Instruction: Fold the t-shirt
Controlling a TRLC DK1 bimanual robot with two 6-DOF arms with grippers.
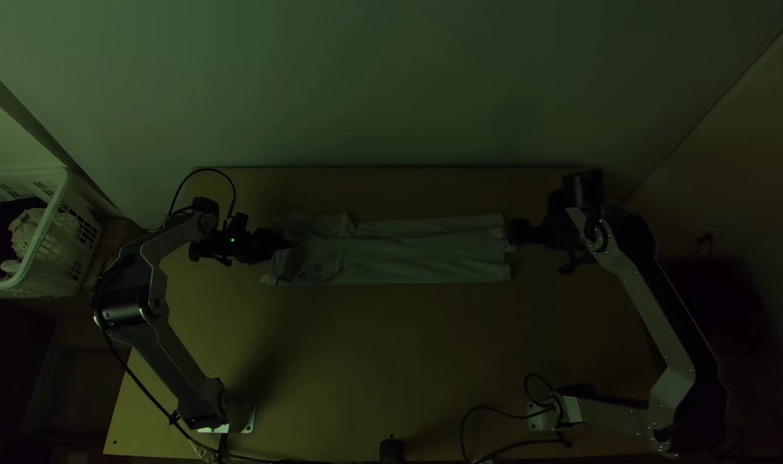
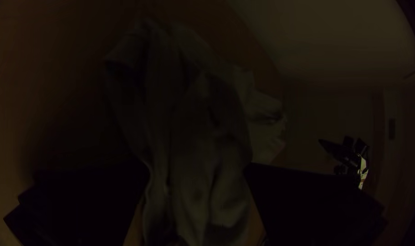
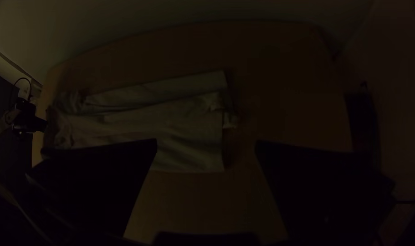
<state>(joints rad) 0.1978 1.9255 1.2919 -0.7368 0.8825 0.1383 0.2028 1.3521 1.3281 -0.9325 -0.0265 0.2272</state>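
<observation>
Light wooden tabletop (image 1: 382,369) beneath, we have the pale, strip-shaped cloth t-shirt (image 1: 425,252) mid-frame, black left gripper (image 2: 197,165) and black right gripper (image 3: 206,142) spread wide at its ends; catching one layer could skew our folds.

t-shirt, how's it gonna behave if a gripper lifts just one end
The t-shirt will probably be floppy: its end by the left gripper is bunched in soft creases. Lifted there, it would likely sag and its long strip might unfold, as the layers look loosely laid. It seems unlikely to roll, since most of it lies flat on the table.
</observation>
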